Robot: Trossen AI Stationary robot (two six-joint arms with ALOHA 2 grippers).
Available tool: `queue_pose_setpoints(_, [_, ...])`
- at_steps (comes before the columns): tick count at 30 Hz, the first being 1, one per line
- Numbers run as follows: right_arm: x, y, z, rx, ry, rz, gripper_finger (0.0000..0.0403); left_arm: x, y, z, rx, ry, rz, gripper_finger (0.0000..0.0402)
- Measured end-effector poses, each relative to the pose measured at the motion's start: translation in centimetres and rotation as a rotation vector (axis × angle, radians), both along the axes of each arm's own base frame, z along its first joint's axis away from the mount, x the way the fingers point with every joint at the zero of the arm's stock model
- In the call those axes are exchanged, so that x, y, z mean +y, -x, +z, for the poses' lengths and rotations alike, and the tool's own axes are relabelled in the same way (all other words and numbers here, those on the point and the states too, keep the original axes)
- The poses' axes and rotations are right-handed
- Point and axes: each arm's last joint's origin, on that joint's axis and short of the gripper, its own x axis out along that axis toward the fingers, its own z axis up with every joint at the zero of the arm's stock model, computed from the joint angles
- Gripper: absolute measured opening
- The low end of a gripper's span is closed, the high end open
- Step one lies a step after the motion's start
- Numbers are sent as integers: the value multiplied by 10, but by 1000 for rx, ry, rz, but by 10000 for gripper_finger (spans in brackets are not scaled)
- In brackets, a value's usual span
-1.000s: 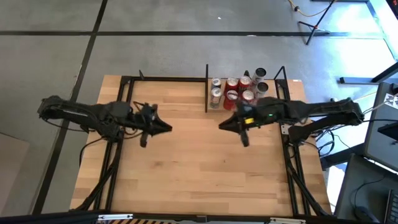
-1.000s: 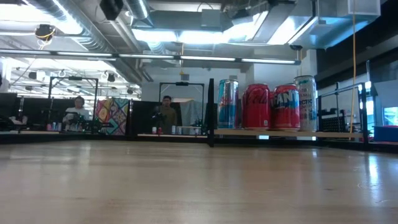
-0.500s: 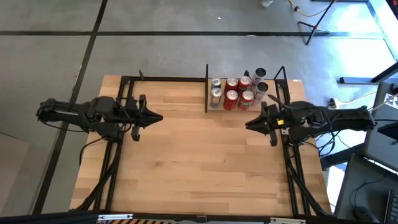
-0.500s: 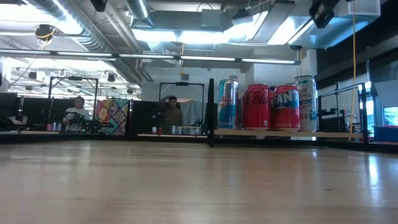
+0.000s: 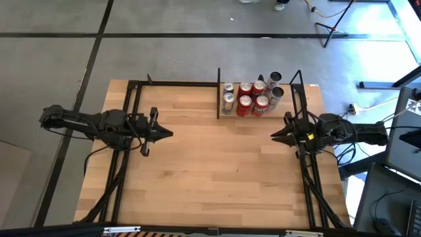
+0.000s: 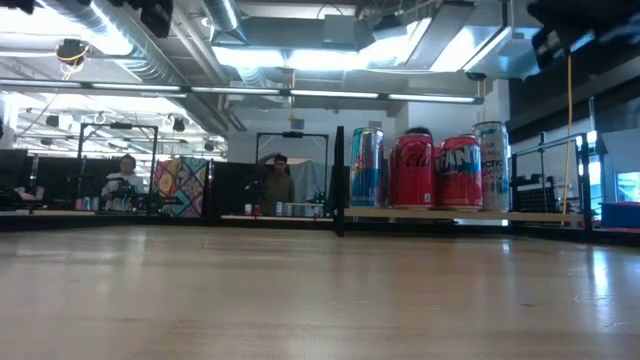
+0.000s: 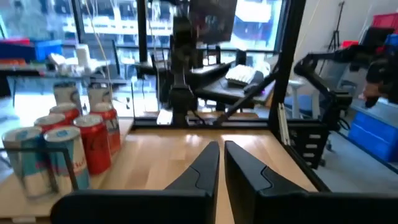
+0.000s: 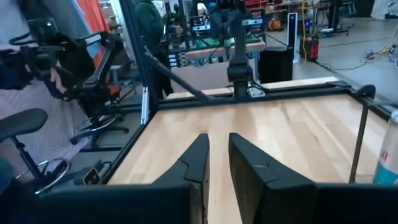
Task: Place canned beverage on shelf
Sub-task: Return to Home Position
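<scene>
Several beverage cans, red ones and silver-blue ones, stand upright on the small shelf at the table's far right, between its black posts. The low view shows the cans side by side on the board. My left gripper hovers level over the table's left part, shut and holding nothing. My right gripper hovers level near the table's right edge, just near of the shelf, with a narrow gap between its fingers and nothing in it. The left wrist view shows the cans off to one side.
Black frame rails run along the table's left, right and far sides. Bare wooden tabletop lies between the two grippers and toward the near edge. People sit or stand in the room behind the table.
My right gripper has drawn back from beside the shelf toward the table's right edge and sunk somewhat. My left gripper has pulled back a little toward the table's left edge. The cans have stayed in place on the shelf.
</scene>
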Motion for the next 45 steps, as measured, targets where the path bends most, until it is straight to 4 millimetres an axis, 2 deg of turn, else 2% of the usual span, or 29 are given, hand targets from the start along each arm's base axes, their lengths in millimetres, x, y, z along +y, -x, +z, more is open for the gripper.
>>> queue_pose_setpoints(5, [-1, 11, -28, -43, -4, -11, 50, 1, 4, -18, -87, -43, -3, 18])
queue_pose_setpoints(10, [-4, 16, -52, -63, -34, -81, 50, 1, 10, -38, -101, -44, -4, 18])
queue_pose_setpoints(13, [-5, 13, -65, -59, -36, -145, 50, 2, 13, -41, -108, -46, -4, 18])
queue_pose_setpoints(17, [-5, 7, -76, -94, -11, -148, 50, 2, 17, -40, -125, -68, 1, 18])
queue_pose_setpoints(21, [-4, 1, -95, -124, -8, -150, 50, 3, 18, -42, -103, -99, 1, 18])
queue_pose_setpoints(25, [-4, 0, -99, -102, 4, -150, 50, 2, 18, -51, -69, -99, -13, 18])
queue_pose_setpoints(31, [-4, 0, -100, -94, -9, -150, 50, 3, 25, -95, -98, -15, -25, 18])
queue_pose_setpoints(34, [-4, 0, -100, -90, -9, -140, 50, 5, 32, -108, -119, 1, 6, 18])
queue_pose_setpoints(45, [-4, 0, -100, -88, -9, -139, 50, 8, 49, -120, -57, 59, 52, 18])
